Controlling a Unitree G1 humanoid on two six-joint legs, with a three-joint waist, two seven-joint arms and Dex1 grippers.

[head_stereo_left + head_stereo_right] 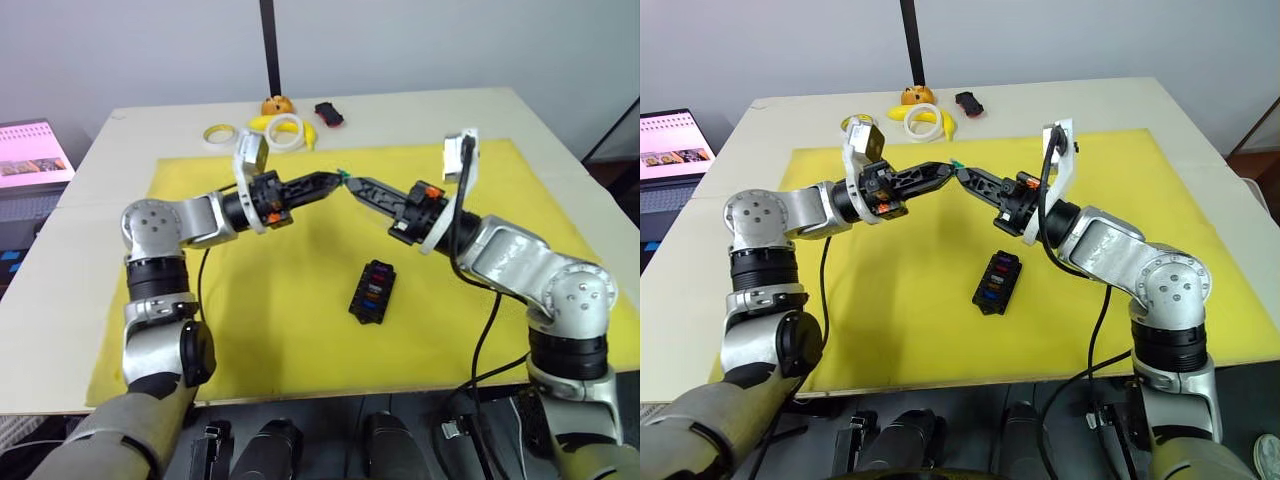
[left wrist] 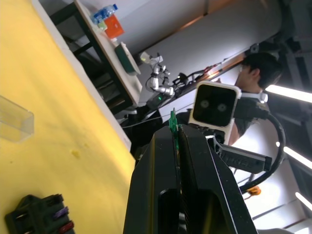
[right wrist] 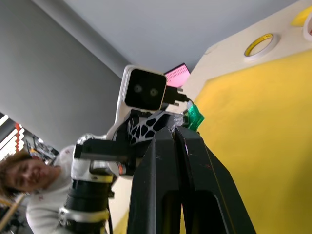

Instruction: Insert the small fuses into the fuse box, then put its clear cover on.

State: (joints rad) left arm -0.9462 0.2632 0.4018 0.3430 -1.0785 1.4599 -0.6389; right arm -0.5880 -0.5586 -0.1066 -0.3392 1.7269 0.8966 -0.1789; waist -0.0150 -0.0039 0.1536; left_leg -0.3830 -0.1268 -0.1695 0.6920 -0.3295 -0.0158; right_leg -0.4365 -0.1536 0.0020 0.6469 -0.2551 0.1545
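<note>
Bright yellow mat point(image 1: 300, 330) on a pale beige table point(image 1: 560, 130). Fuse box point(image 1: 373, 291) is black, with little fuses point(image 1: 374, 288) in blue, purple, orange and red showing in the slots. Both tools are black, left tool point(image 1: 335, 181) and right tool point(image 1: 358, 186), and there's a green fuse point(image 3: 195, 116) right at the tips. Clear cover point(image 2: 14, 125) is see-through, colourless. Tape rings point(image 1: 285, 132) are white and yellowish.

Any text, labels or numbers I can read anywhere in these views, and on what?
None can be read.
Laptop screen: pink page with pictures, its text too small to read.
Fuse box: no readable markings; any numbers on its fuses are too small.
Tape rings: no print visible.
</note>
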